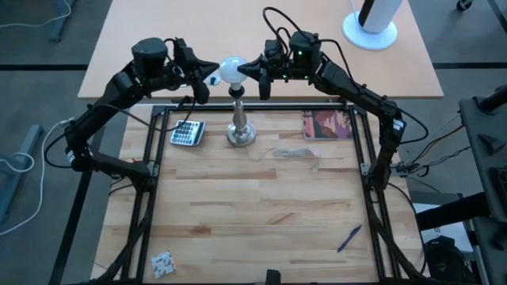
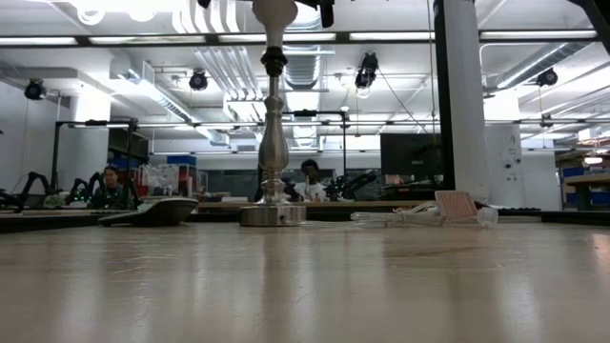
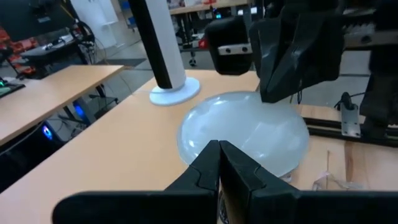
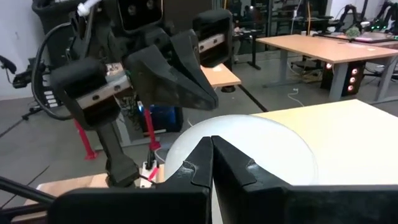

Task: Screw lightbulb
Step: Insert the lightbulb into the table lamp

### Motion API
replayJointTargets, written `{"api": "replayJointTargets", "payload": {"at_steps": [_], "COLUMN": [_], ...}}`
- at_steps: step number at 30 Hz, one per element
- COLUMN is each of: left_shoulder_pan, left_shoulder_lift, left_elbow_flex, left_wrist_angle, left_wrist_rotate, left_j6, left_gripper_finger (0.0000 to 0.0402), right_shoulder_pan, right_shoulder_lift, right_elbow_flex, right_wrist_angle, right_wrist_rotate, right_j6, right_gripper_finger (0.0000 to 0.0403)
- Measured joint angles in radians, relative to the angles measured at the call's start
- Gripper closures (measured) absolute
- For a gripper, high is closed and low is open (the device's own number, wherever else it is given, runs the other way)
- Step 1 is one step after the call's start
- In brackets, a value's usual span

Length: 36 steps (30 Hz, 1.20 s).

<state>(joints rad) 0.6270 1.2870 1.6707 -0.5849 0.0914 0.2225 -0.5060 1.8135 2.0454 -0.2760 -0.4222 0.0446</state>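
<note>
One lightbulb [image 1: 232,70] sits atop the stand's socket [image 1: 237,91].

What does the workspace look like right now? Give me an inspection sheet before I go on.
Surface: light wooden table inside a black frame.
Job's things: white frosted pear-shaped lightbulb sits on top of the silver stand.
Clutter: calculator, reddish booklet, clear plastic wrapper, blue pen, small patterned packet.
Grippers: left tool shut, at the bulb's left; right tool shut, at its right.
Cables: black cables loop over both arms.
Surroundings: tan desk behind, with a white cylinder on a round base; people seated far off.
</note>
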Motion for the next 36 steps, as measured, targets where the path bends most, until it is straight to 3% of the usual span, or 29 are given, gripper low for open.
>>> {"api": "replayJointTargets", "payload": {"at_steps": [5,12,23,36], "left_shoulder_pan": [-0.004,-0.005,-0.004,0.006], "left_shoulder_lift": [-0.042,-0.045,0.046,0.069], "left_elbow_flex": [0.0,0.002,0.002,0.005], "left_wrist_angle": [0.009,0.033,0.029,0.018], "left_wrist_rotate": [0.015,0.145,0.144,0.138], "left_j6": [-0.007,-0.019,-0.014,-0.008], "left_gripper_finger": [0.0402,0.0402,0.0402,0.0402], "right_shoulder_pan": [-0.002,-0.012,-0.023,-0.005], "right_shoulder_lift": [0.0,0.0,0.03,0.044], "right_elbow_flex": [0.032,0.056,0.04,0.042], "right_wrist_angle": [0.005,0.017,-0.017,-0.037], "right_wrist_rotate": [0.034,0.09,0.109,0.066], "right_j6": [-0.01,-0.03,-0.023,-0.011], "right_gripper_finger": [0.0403,0.0403,0.0403,0.0403]}}
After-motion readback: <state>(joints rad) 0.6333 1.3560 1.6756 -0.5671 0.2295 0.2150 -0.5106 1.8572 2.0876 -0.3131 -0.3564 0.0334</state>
